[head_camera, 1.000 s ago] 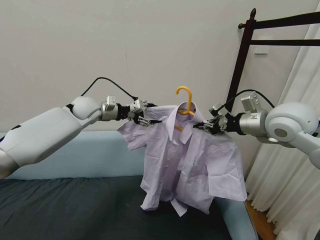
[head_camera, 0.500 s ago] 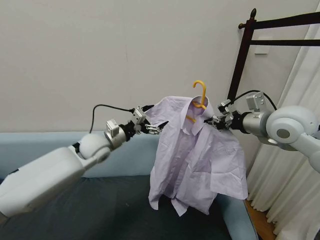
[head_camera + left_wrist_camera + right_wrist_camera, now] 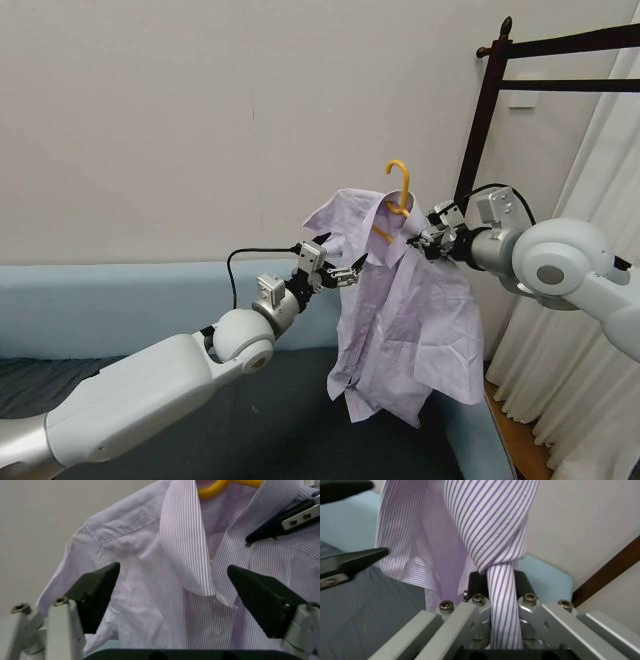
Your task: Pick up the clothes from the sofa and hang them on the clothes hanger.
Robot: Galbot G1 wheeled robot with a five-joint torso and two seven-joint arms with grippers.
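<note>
The shirt [image 3: 400,320] hangs on its hanger [image 3: 397,188] above the sofa [image 3: 100,290]. The right gripper [image 3: 420,240] pinches its shoulder; the left gripper's [image 3: 340,272] fingers are spread beside it. One pinch might slip.

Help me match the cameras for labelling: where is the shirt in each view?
Head: shirt right of centre, on the hanger.
Left wrist: shirt just beyond the open left gripper.
Right wrist: shirt pinched in the right gripper.
Landmark: the right gripper, clamping the shirt.
</note>
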